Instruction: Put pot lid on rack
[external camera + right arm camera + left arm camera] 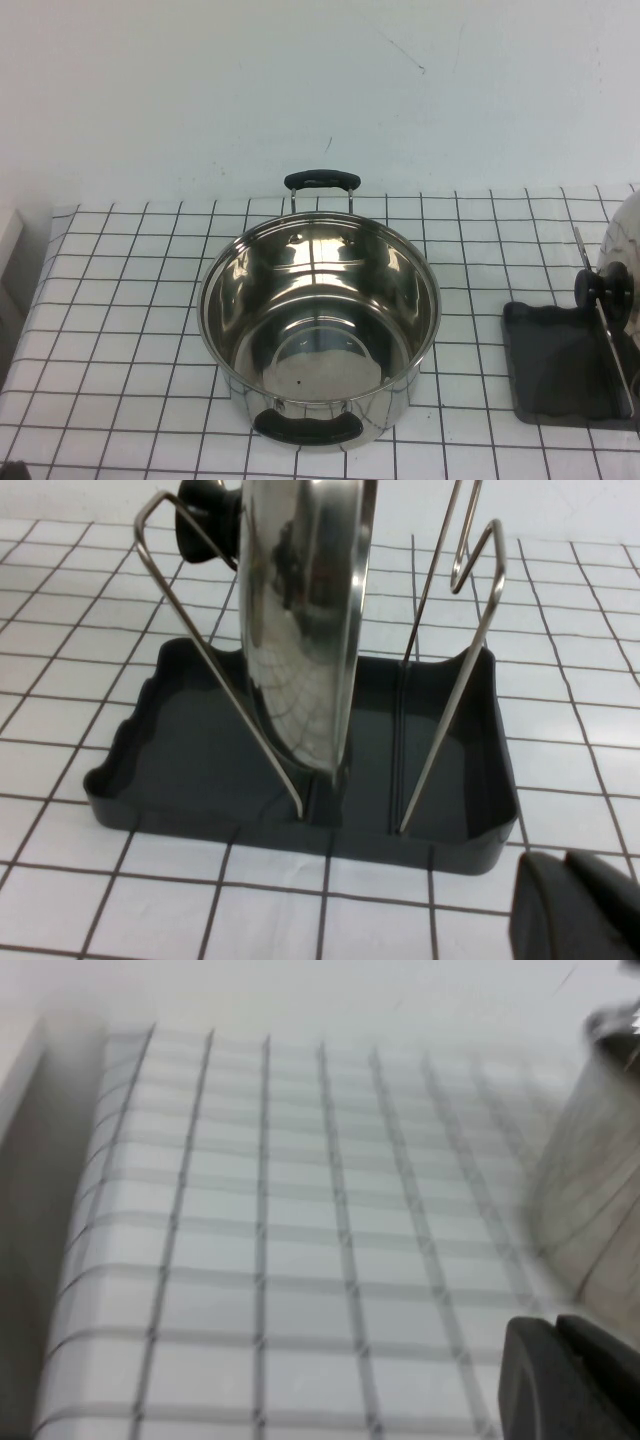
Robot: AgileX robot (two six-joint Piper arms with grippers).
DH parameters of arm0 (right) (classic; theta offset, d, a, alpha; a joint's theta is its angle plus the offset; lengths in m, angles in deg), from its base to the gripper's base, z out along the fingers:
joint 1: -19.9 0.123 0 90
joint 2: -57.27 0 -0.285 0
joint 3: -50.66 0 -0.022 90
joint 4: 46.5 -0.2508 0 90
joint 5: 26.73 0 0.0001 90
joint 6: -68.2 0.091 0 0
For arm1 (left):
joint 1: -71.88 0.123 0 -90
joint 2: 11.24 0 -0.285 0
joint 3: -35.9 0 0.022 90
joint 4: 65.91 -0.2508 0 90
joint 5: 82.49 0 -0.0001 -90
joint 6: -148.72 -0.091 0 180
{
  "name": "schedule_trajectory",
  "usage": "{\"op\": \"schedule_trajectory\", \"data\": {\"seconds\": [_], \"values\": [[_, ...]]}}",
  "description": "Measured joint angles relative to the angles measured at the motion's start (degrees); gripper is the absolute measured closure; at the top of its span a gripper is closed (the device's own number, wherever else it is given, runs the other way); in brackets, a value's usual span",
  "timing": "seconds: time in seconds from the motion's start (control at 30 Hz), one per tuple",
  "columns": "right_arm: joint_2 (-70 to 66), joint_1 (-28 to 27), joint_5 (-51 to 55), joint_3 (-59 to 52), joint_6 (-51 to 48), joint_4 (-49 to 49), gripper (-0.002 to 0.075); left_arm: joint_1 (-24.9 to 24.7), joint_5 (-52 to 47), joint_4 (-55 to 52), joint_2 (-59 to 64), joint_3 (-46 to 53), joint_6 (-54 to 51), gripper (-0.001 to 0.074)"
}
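Note:
The shiny steel pot lid [300, 630] stands on edge in the dark grey rack [440, 770], leaning against its wire bar [215, 670], black knob [205, 515] to one side. In the high view the lid [625, 235] and rack [555, 365] sit at the table's right edge. My right gripper [567, 863] is shut and empty, just outside the rack's near corner and apart from it. My left gripper [557, 1328] is shut and empty, well above the table's near left corner, away from the pot.
The deep steel pot [320, 310] with two black handles stands open in the middle of the white tiled table. A wall runs behind it. Bare tiles lie left of the pot and between pot and rack.

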Motion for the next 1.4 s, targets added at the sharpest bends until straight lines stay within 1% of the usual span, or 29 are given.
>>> {"op": "schedule_trajectory", "data": {"seconds": [0.03, 0.07, 0.13, 0.23, 0.3, 0.5, 0.63, 0.8, 0.87, 1.0, 1.4], "values": [[0.0, 0.0, 0.0, 0.0, 0.0, 0.0, 0.0728, 0.0, -3.13, 8.43, -1.34, 0.0, -9.91, 0.0737], [0.0, 0.0, 0.0, 0.0, 0.0, 0.0, 0.0729, 0.09, -5.55, 15.41, -2.57, 0.0, -16.91, 0.0737], [0.0, 0.0, 0.0, 0.0, 0.0, 0.0, 0.0728, 0.33, -10.07, 23.98, -6.32, 0.0, -29.59, 0.0737], [0.0, 0.0, 0.0, 0.0, 0.0, 0.09, 0.0728, 2.46, -12.91, 28.39, -11.95, 0.0, -36.96, 0.0737], [0.0, 0.0, 0.0, 0.0, 0.0, 0.09, 0.0728, 5.03, -13.0, 28.76, -13.69, 0.0, -38.85, 0.0737], [0.0, 0.0, 0.0, 0.0, 0.0, 0.09, 0.0728, 15.01, -13.51, 27.97, -13.92, -0.11, -39.3, 0.0737], [0.0, 0.0, 0.0, 0.0, 0.0, 0.09, 0.0729, 18.64, -13.51, 29.61, -13.92, -0.11, -41.78, 0.0737], [0.0, 0.0, 0.0, 0.0, 0.0, 0.09, 0.0728, 19.22, -13.54, 36.06, -13.96, -0.22, -49.35, 0.0737], [0.0, 0.0, 0.0, 0.0, 0.0, 0.09, 0.0728, 19.22, -13.54, 38.4, -13.96, -0.22, -50.91, 0.0737], [0.0, 0.0, 0.0, 0.0, 0.0, 0.13, 0.0729, 19.26, -13.54, 40.99, -13.96, -0.22, -52.1, 0.0737], [0.0, 0.0, 0.0, 0.0, 0.0, 0.13, 0.0729, 19.26, -13.77, 43.72, -13.96, -0.22, -53.87, 0.0737]]}}
